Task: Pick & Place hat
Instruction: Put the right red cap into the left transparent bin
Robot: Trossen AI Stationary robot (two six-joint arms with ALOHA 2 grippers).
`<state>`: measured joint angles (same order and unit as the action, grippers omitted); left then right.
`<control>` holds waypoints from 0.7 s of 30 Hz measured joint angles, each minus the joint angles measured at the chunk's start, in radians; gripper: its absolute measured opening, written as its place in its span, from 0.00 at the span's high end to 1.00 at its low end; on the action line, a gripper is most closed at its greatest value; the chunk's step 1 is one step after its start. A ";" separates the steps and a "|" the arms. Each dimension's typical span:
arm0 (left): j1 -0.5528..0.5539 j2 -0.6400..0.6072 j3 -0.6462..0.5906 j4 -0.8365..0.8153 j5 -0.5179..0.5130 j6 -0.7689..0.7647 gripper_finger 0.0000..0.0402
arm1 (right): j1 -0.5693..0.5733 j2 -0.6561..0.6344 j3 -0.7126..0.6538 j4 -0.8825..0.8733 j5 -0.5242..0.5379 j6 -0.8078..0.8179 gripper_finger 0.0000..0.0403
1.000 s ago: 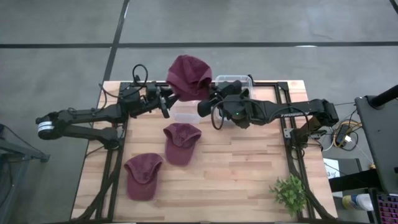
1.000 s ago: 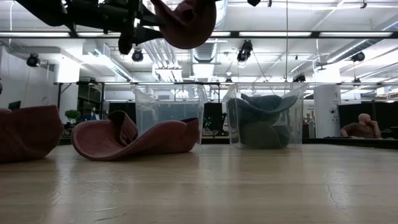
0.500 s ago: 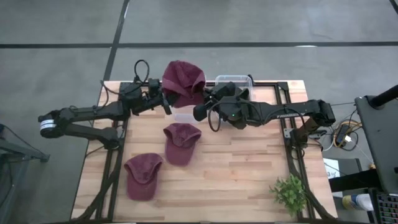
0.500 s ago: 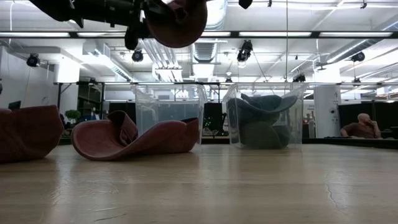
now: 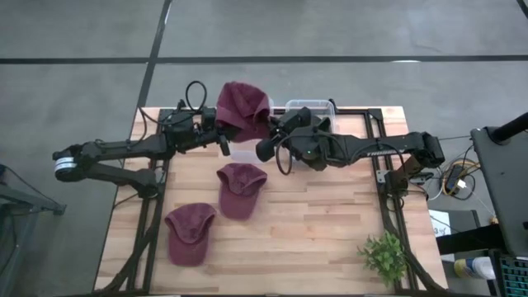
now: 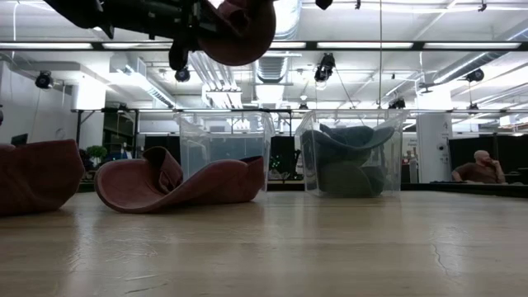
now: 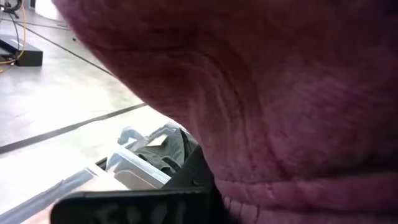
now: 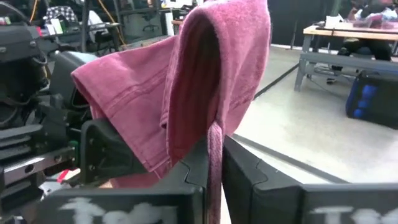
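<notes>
Raised hat (image 5: 242,107) was maroon, faded pinkish at folds; two hats on table, one (image 5: 239,188) mid, one (image 5: 190,233) nearer edge, same maroon. Table (image 5: 330,223) pale wood planks, black frame. Bins (image 6: 351,153) clear, one held grey-green cloth. Both arms black. Plant (image 5: 384,256) green

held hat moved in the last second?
Yes. In the high view the held hat has shifted slightly left and toward the table's near edge, relative to the clear bin.
</notes>
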<state>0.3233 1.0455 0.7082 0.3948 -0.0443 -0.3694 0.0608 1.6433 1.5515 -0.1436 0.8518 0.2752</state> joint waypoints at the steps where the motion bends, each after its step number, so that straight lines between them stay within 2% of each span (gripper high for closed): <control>1: 0.000 -0.001 0.000 -0.003 0.001 0.000 0.97 | 0.000 0.000 0.000 -0.003 -0.004 -0.011 0.92; 5: 0.000 -0.003 0.000 -0.021 0.000 -0.020 0.98 | -0.001 -0.008 0.001 -0.046 -0.067 -0.046 0.86; 8: 0.000 -0.003 0.000 -0.033 -0.019 -0.036 0.98 | -0.002 -0.017 0.001 -0.119 -0.075 -0.038 0.80; 14: 0.003 -0.005 0.002 -0.067 -0.070 -0.101 0.98 | -0.002 -0.056 0.000 -0.374 -0.072 0.092 0.68; 17: 0.002 -0.005 0.030 -0.183 -0.112 -0.132 0.98 | -0.002 -0.071 0.000 -0.474 -0.069 0.130 0.63; 21: 0.003 0.005 0.114 -0.371 -0.151 -0.177 0.98 | -0.002 -0.089 -0.001 -0.492 -0.068 0.107 0.62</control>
<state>0.3260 1.0506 0.8221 0.0237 -0.1958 -0.5460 0.0589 1.5543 1.5509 -0.6361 0.7840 0.3824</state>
